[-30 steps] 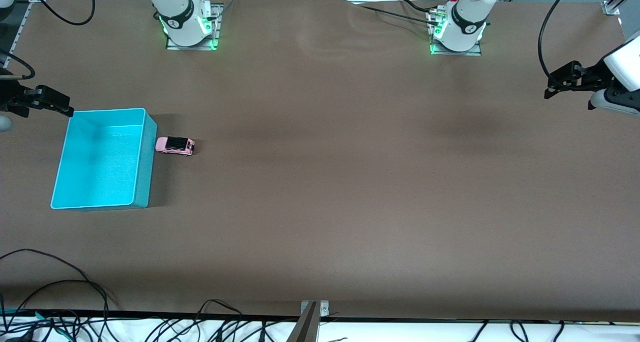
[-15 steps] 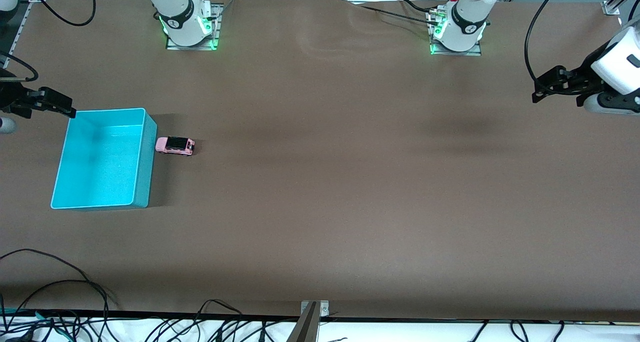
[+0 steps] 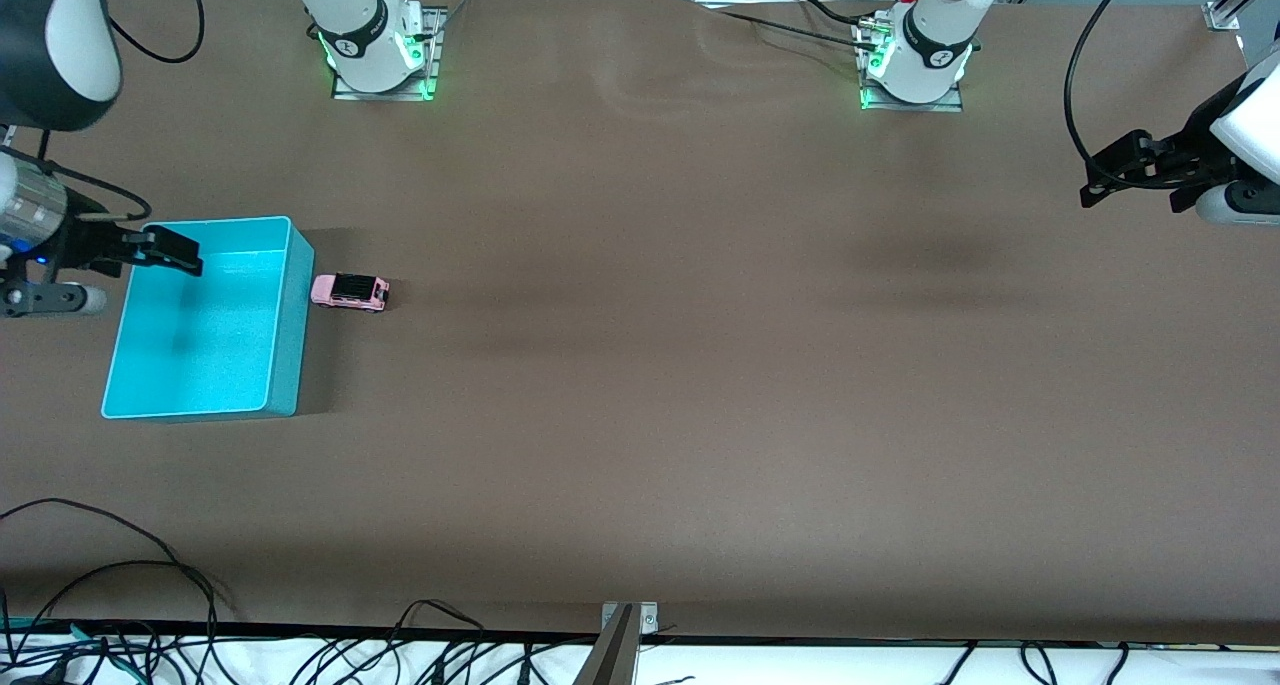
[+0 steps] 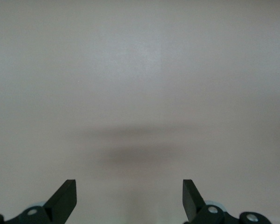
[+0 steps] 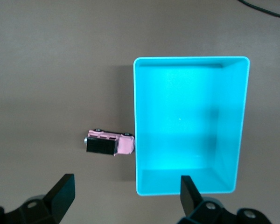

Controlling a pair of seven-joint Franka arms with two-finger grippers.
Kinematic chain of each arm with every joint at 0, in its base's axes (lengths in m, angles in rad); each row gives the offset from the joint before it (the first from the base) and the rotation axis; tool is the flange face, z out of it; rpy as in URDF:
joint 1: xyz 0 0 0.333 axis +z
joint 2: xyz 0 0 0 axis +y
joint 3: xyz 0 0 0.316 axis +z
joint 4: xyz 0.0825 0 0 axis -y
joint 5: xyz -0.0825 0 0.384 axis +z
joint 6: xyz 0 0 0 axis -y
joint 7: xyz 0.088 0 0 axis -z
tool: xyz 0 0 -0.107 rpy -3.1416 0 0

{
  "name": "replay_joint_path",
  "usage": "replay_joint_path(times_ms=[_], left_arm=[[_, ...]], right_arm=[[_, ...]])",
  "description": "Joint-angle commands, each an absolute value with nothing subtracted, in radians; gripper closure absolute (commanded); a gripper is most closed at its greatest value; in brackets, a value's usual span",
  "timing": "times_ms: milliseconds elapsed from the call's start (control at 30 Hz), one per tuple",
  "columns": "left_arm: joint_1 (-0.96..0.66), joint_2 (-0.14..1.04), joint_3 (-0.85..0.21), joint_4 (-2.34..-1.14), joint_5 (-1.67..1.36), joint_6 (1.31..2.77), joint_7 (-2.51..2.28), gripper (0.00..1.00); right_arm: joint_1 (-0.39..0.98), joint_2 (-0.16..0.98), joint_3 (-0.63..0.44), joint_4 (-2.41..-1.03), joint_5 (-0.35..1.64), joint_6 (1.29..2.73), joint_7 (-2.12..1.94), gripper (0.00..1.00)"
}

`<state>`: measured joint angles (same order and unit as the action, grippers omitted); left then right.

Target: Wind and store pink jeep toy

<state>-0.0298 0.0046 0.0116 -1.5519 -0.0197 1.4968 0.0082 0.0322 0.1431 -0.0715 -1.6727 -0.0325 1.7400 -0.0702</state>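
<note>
The pink jeep toy stands on the brown table right beside the cyan bin, on the bin's side toward the left arm's end. In the right wrist view the jeep shows its black roof, with its pink end close against the bin's wall. My right gripper is open and empty, up over the bin's farther rim at the right arm's end; its own view looks down on bin and jeep. My left gripper is open and empty over bare table at the left arm's end.
The cyan bin is empty inside. The two arm bases stand along the table's farthest edge. Loose black cables lie along the table's nearest edge. The left wrist view shows only bare table.
My right gripper has moved from outside the bin to over its farther rim. My left gripper swayed a little and is back close to where it was. The jeep has not moved.
</note>
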Motion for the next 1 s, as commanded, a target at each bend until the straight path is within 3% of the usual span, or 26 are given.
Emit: replay_joint_path(times_ms=[0, 533, 800, 967], left_arm=[[-0.026, 0.021, 0.014, -1.523, -0.035, 1.491, 0.002, 0.0], [-0.028, 0.057, 0.015, -1.485, -0.037, 1.499, 0.002, 0.0], [-0.029, 0.075, 0.014, -1.439, -0.035, 1.5, 0.002, 0.0], [-0.026, 0.075, 0.015, -1.437, -0.034, 1.5, 0.002, 0.0]], right_arm=[[0.031, 0.117, -0.034, -1.787, -0.037, 1.848, -0.009, 0.0], [0.031, 0.118, -0.002, -2.091, -0.037, 2.227, 0.074, 0.0], [0.031, 0.127, 0.003, -2.172, -0.035, 2.313, 0.084, 0.0], [0.032, 0.138, 0.021, -2.195, -0.035, 2.332, 0.338, 0.0]])
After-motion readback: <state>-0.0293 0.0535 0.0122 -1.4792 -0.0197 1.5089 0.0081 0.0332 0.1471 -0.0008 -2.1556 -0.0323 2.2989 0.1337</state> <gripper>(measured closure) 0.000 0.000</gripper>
